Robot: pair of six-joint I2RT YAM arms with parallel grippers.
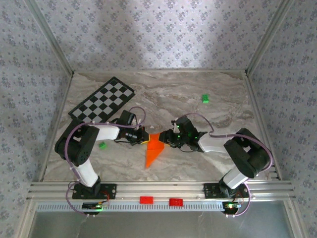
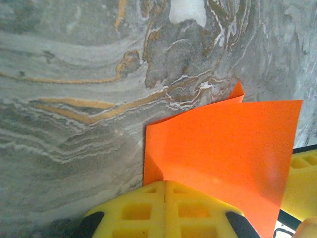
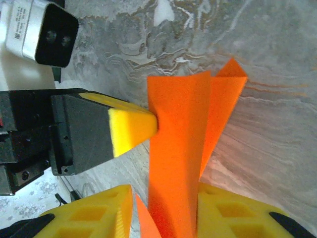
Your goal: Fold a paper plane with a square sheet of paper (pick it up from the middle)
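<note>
The square sheet of paper (image 1: 154, 148) is bright orange and folded into a pointed wedge, its tip toward the near edge. It lies partly on the table between both arms, with its upper part raised. My left gripper (image 1: 145, 139) is shut on the paper's left edge; the yellow fingers (image 2: 143, 208) meet with the paper (image 2: 223, 153) pinched at their tips. In the right wrist view that left fingertip (image 3: 131, 129) presses the standing flap (image 3: 178, 148). My right gripper (image 3: 164, 191) is open, the flap between its jaws and close against the right finger (image 3: 223, 208).
A black-and-white checkered board (image 1: 102, 100) lies at the back left. One small green block (image 1: 204, 98) sits at the back right, another (image 1: 102, 145) by the left arm. Two red blocks (image 1: 146, 200) rest on the front rail. Patterned walls close off three sides.
</note>
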